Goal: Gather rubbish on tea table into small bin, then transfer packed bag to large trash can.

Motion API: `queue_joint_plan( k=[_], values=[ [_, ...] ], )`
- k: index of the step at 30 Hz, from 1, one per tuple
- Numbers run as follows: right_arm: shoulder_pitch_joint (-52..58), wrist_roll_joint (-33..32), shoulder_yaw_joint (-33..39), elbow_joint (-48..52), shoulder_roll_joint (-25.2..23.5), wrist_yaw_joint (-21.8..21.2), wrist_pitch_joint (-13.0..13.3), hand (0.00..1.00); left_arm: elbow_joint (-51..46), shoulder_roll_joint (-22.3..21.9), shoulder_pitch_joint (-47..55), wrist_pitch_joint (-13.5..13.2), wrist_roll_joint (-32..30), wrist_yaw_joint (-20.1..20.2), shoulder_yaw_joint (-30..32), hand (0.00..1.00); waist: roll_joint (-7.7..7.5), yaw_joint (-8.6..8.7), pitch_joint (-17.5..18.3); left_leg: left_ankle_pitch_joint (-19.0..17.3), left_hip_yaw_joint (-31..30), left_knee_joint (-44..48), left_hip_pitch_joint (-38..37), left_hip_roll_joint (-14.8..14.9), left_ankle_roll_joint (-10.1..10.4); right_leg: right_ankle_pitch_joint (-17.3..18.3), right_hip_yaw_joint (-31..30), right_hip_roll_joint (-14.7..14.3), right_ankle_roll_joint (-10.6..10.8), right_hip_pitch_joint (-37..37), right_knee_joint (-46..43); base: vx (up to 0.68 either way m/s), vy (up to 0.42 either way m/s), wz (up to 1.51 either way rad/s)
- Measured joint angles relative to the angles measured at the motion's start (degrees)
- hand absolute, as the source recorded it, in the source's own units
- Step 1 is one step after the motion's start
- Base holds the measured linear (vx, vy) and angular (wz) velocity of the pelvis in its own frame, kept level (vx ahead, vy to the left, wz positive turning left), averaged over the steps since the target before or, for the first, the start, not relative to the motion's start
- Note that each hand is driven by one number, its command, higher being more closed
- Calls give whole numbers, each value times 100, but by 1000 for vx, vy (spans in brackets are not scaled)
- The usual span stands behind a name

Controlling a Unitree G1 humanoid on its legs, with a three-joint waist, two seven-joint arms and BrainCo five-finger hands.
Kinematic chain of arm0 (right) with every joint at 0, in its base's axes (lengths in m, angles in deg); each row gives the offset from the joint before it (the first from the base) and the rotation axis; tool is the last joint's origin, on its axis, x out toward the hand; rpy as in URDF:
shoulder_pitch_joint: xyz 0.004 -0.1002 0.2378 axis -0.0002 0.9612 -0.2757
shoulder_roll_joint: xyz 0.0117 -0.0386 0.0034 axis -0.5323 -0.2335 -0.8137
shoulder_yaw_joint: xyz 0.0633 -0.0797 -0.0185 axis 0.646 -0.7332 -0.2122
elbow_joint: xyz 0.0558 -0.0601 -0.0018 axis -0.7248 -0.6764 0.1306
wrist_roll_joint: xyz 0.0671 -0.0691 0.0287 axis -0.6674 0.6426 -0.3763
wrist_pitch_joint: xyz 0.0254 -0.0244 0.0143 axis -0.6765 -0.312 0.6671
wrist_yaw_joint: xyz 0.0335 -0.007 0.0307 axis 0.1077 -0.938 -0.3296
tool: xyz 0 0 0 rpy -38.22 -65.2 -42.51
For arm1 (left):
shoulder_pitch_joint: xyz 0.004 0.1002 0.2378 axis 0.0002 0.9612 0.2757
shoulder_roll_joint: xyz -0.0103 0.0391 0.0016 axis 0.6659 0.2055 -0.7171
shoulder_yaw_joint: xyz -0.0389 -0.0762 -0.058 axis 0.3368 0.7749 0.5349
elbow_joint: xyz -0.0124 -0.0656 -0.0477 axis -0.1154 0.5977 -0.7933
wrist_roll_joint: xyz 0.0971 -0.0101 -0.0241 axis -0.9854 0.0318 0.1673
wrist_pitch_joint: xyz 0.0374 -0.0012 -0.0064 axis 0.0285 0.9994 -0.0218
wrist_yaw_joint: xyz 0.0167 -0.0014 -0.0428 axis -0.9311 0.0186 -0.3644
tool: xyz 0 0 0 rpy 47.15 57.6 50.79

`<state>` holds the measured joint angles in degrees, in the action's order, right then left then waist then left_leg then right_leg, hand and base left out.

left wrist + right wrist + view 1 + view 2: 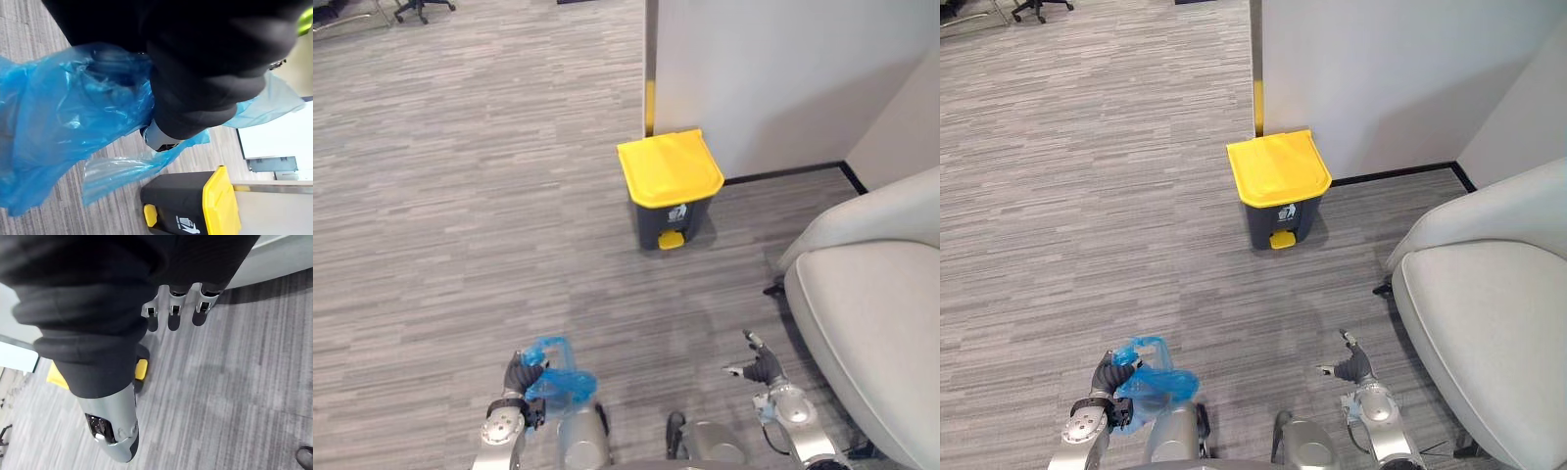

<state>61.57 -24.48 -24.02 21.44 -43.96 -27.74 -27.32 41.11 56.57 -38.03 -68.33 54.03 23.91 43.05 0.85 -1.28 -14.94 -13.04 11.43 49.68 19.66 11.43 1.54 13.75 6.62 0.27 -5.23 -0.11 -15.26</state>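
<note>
Left hand [517, 375] low at the robot's left, fingers curled round the crumpled blue rubbish bag [568, 384], bag off the floor. Right hand [764, 369] holds nothing, fingers straight. Yellow-lidded trash can [670, 192] well ahead against the wall, lid down. Grey armchair [871, 323] at right.

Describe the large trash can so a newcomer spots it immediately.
Start at the white wall's corner. The trash can stands on the grey carpet at its foot, left of the pale armchair. Only it has a dark body and closed yellow lid.
</note>
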Motion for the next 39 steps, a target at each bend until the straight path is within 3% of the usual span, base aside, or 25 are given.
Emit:
queue_joint_plan(
  k=[1, 3, 4, 5, 6, 7, 8, 10, 11, 13, 15, 17, 18, 19, 20, 21, 23, 24, 26, 27, 29, 30, 31, 34, 39],
  values=[
    [-20, -1, 32, -43, -8, 1, 10, 0, 4, -2, 44, -3, 0, -1, 14, 100, 7, -47, 2, 27, -55, -786, 98, -156, 28, 17, -88, 20, 34, -132, 106, 437, 127, -65],
    [-64, 1, 154, -206, 2, 6, -12, 0, 8, -27, 122, 0, 0, -3, 17, 100, 24, -137, 12, 278, -273, -2551, 55, -452, 347, 152, -285, 49, 257, -368, 246, 468, 189, -59],
    [-82, 2, 236, -315, 4, 30, -22, 0, 20, -36, 157, 1, 0, -8, 23, 100, 73, -161, 50, 983, -444, -3189, -14, -578, 258, 308, -444, 63, 387, -498, 279, 528, 261, -68],
    [-78, 4, 232, -367, -20, 34, -32, 0, 22, -25, 192, 2, 0, -12, 54, 100, -32, -265, 127, 1224, -436, -3106, -66, -727, -43, 446, -615, 164, 484, -533, 237, 556, 254, -62],
    [-40, 4, 249, -353, -35, 32, -21, 0, 9, -64, 181, 2, 1, -17, 101, 100, -177, -235, 224, 822, -357, -2754, 55, -880, -190, 533, -694, 381, 629, -556, 128, 623, 244, -37],
    [-17, 4, 290, -353, -33, 39, -22, 0, 9, -108, 148, 3, 1, -16, 105, 100, -190, -218, 225, 629, -311, -2574, 61, -917, -228, 574, -705, 432, 707, -531, -62, 613, 242, -27],
    [-17, 16, 310, -351, -67, 86, -26, 0, 12, -206, 133, 8, -2, -16, 39, 100, -212, -209, 228, 196, -153, -2294, -176, -1025, -390, 577, -858, 616, 1041, -38, -1601, 593, 255, -26],
    [-7, 17, 251, -350, -104, 95, -26, 0, 15, -170, 134, 17, -2, -22, -76, 100, -220, -88, 220, -14, -112, -2266, -501, -1128, -485, 247, -883, 770, 1801, 550, -3143, 590, 225, -3],
    [27, 16, 208, -347, -172, 96, -32, 0, 16, -136, 121, 28, 0, -40, -125, 100, -214, 48, 212, -168, -114, -2260, -994, -1209, -572, 285, -825, 886, 1700, 992, -4397, 542, 166, 20],
    [64, 17, 140, -311, -225, 96, -31, 0, -4, -102, 107, 27, 1, -73, -123, 100, -179, 58, 204, -235, -123, -2432, -1510, -1208, -636, 410, -536, 911, 1221, 1373, -4567, 486, 78, 5],
    [70, 16, 141, -175, -271, 101, -25, 0, -164, -61, 66, 19, 4, -93, -123, 100, -162, 129, 207, -272, -264, -2756, -1902, -1186, -641, 529, -119, 880, 1013, 1860, -3949, 499, 8, 24],
    [60, 15, 153, -160, -235, 101, -24, 0, -168, -50, -49, 7, 5, -94, -115, 100, -131, 218, 185, -281, -409, -2943, -2139, -1114, -619, 437, 17, 701, 965, 2068, -2596, 482, -68, 50],
    [94, 17, 157, -175, -198, 102, -27, 0, -162, -6, -63, -1, 5, -95, -109, 100, -163, 213, 203, -436, -496, -2951, -2333, -1078, -294, -337, -70, 444, 814, 2015, -1083, 486, -100, 47],
    [155, 15, 159, -196, -178, 105, -29, 0, -121, 18, -88, 2, 1, -97, -101, 100, -174, 221, 207, -561, -625, -2911, -2425, -1056, -100, -1276, -123, 394, 603, 1925, -816, 592, -126, 46],
    [157, 14, 178, -316, -65, 109, -45, 0, 58, -65, -131, 21, -3, -113, -102, 100, 24, 204, 257, -612, -763, -2842, -2442, -887, -6, -1177, 19, 293, 550, 1801, -832, 484, -116, 39],
    [162, 13, 222, -257, -54, 109, -51, 0, 47, -69, -146, 17, -2, -121, -81, 100, 24, 182, 293, -444, -782, -2580, -2334, -806, 237, -997, 114, 300, 480, 1721, -782, 569, -158, 36],
    [219, 10, 268, -129, -56, 116, -52, 0, 45, -148, -189, 23, -1, -127, -55, 100, 66, 229, 265, -139, -785, -1761, -2072, -748, 326, -853, 291, 303, 451, 1378, -638, 446, -144, 43],
    [310, 4, 247, 6, -74, 120, -47, 0, 10, -242, -222, 22, 1, -128, -43, 100, 53, 182, 242, 153, -707, -687, -1681, -533, 339, -806, 339, 288, 405, 898, -371, 393, -96, 34],
    [428, -49, 262, 190, -133, 143, -26, 0, -52, -310, -196, 8, 1, -108, -63, 100, -2, 39, 254, -122, -259, -21, -1260, -181, 133, -795, 376, 290, 386, 277, 38, 381, -68, 9],
    [413, -63, 266, 221, -135, 147, -17, 0, -127, -326, -196, 7, 1, -96, -63, 100, -18, 35, 276, -155, -197, -125, -1132, -136, 78, -794, 371, 302, 387, 202, 119, 285, -14, -16],
    [289, -88, 329, 212, -142, 186, -9, 0, -204, -361, -150, -6, 0, -69, -61, 100, 72, 16, 334, -67, -158, -1562, -904, -113, 196, -775, 344, 307, 465, 116, 255, 215, 71, -24],
    [292, -132, 420, 214, -132, 187, -6, 0, -187, -385, -130, 0, -2, -30, -86, 100, 228, 37, 388, 596, -200, -2584, -895, -98, 236, -682, 319, 203, 632, 107, 252, 174, 130, -16],
    [283, -161, 488, 154, -153, 192, -11, 0, -147, -386, -139, 0, -2, -25, -100, 100, 280, 38, 394, 465, -199, -2705, -944, -56, 161, -625, 277, 170, 712, 93, 236, 264, 187, -9],
    [360, -184, 554, 75, -321, 206, -42, 0, -51, -349, -159, 18, -4, -24, -109, 100, 4, 36, 450, 510, -3, -3149, -1289, -389, 122, -556, 73, 447, 848, 33, 275, 181, 142, -11],
    [285, -187, 606, -234, -332, 224, -38, 0, 43, -219, -142, 17, -12, -15, -111, 100, -12, 48, 481, 552, 139, -3484, -1480, -530, 60, -576, -84, 539, 960, 9, 443, 60, 38, -15]
  ],
)
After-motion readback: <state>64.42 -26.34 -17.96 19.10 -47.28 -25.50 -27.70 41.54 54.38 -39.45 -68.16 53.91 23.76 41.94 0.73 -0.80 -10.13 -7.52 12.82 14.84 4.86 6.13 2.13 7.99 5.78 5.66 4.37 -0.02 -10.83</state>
